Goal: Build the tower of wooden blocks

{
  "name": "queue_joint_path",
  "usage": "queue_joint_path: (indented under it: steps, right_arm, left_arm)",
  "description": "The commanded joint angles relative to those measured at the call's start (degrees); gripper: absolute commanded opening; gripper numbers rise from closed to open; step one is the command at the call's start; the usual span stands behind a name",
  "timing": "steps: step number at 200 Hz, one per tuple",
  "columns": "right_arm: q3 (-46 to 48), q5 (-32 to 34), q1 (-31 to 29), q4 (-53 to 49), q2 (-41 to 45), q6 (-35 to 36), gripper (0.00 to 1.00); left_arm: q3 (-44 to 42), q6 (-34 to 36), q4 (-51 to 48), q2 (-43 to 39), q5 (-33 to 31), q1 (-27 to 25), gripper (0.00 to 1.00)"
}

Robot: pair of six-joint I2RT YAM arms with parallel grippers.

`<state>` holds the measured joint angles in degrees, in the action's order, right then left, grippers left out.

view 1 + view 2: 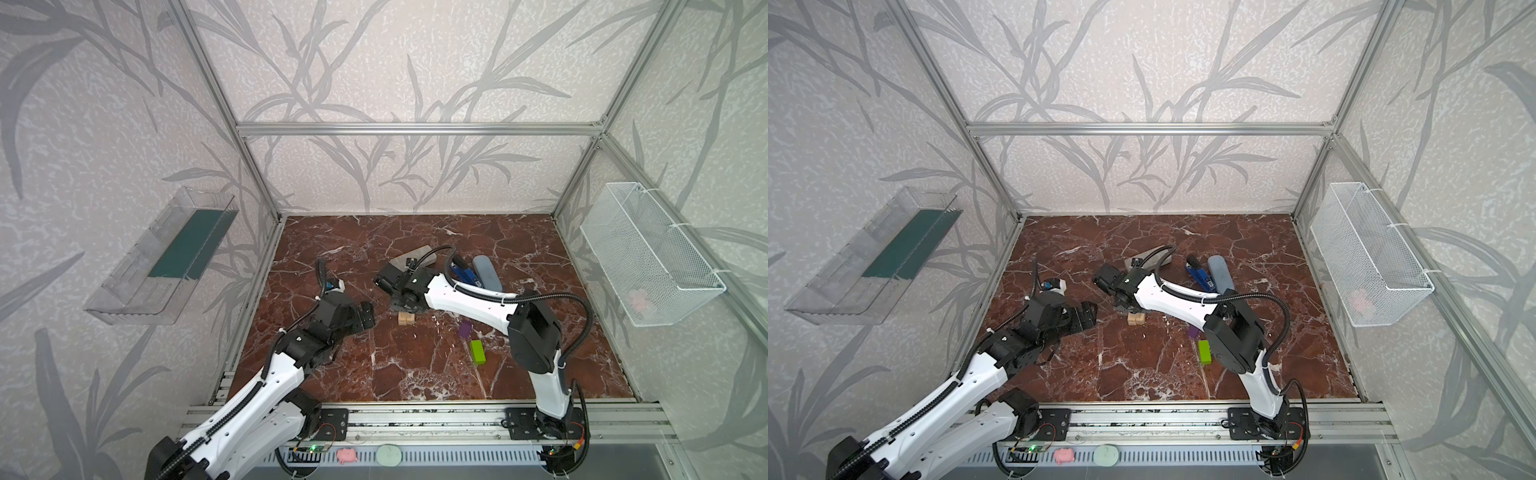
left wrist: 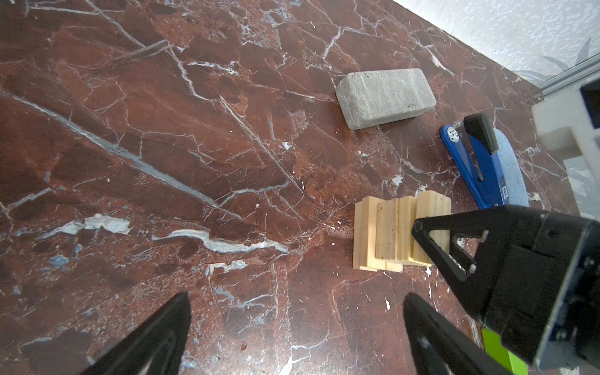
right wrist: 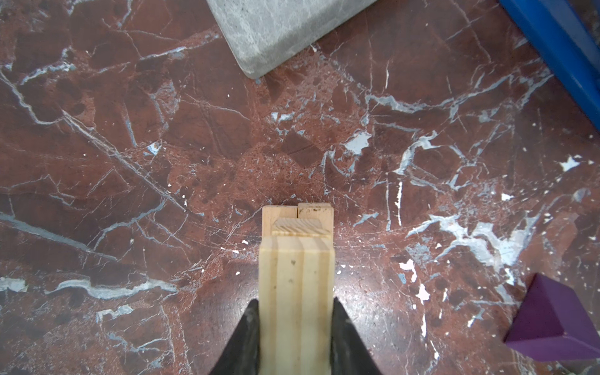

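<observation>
Right end effector [image 3: 295, 303] pinches pale block [image 3: 297, 272], lengthwise along tower [image 3: 281, 215] blocks (left end effector [image 2: 297, 296] spread).

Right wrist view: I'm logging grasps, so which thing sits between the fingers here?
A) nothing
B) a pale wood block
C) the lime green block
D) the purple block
B: a pale wood block is pinched between the right gripper's fingers, while the purple block lies apart, untouched.
</observation>
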<state>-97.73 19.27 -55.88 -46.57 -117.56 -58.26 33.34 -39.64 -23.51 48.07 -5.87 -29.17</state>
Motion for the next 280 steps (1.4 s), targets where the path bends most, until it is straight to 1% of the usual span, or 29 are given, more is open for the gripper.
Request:
queue_joint_path:
  steps: [1,23,69,90,165,235,280]
  right_arm:
    - [-1.5,1.1,0.2,-1.1,-1.3,0.2,0.32]
    - [-1.7,1.0,0.2,-1.3,-1.5,0.2,0.35]
    - [-2.4,0.1,0.4,-1.2,-1.7,0.3,0.48]
    - [-2.8,0.5,0.5,-1.3,-2.1,0.4,0.51]
    - [-3.5,-0.4,1.5,-2.0,-3.6,0.8,0.5]
    - [-4.6,-0.9,1.8,-1.9,-4.6,1.6,0.41]
    - [-5.4,-1.6,2.0,-2.4,-5.0,2.0,0.38]
  left_arm:
    - [-0.5,-0.4,-0.1,0.1,-0.5,0.3,1.0]
    - [-0.5,-0.4,0.0,0.1,-0.5,0.3,1.0]
    - [-0.3,-0.4,0.2,0.4,0.0,0.4,1.0]
    - [-0.2,-0.4,0.2,0.5,0.0,0.4,1.0]
    - [-0.3,-0.4,0.4,0.7,0.2,0.4,1.0]
    - [-0.3,-0.3,0.7,0.9,0.3,0.6,1.0]
    - [-0.3,-0.3,0.7,0.8,0.4,0.7,1.0]
